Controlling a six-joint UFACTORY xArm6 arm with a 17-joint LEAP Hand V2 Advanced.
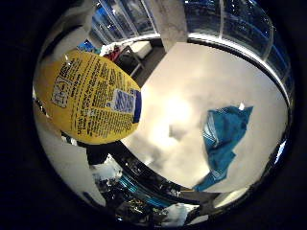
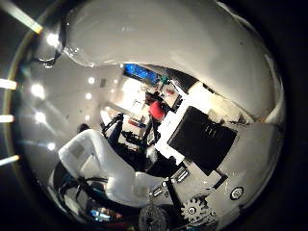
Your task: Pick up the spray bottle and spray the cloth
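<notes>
The spray bottle (image 1: pixel 88 98), its yellow printed label facing the palm, fills one side of the little finger side view and sits very close to the palm. Its pale, glossy upper part (image 2: pixel 168 38) spans much of the thumb side view. My hand (image 2: pixel 202 159) shows as white, black and geared parts beside it, with a white finger (image 2: pixel 101 166) curving round, so the hand is shut on the bottle. The blue cloth (image 1: pixel 223 139) lies crumpled on the white table (image 1: pixel 192 76), well below and apart from the bottle.
Windows (image 1: pixel 230 19) and a pale pillar (image 1: pixel 168 19) stand beyond the table's far edge. A dark chair frame (image 1: pixel 129 55) stands off the table's corner. Dark clutter (image 1: pixel 144 191) lies past the near edge.
</notes>
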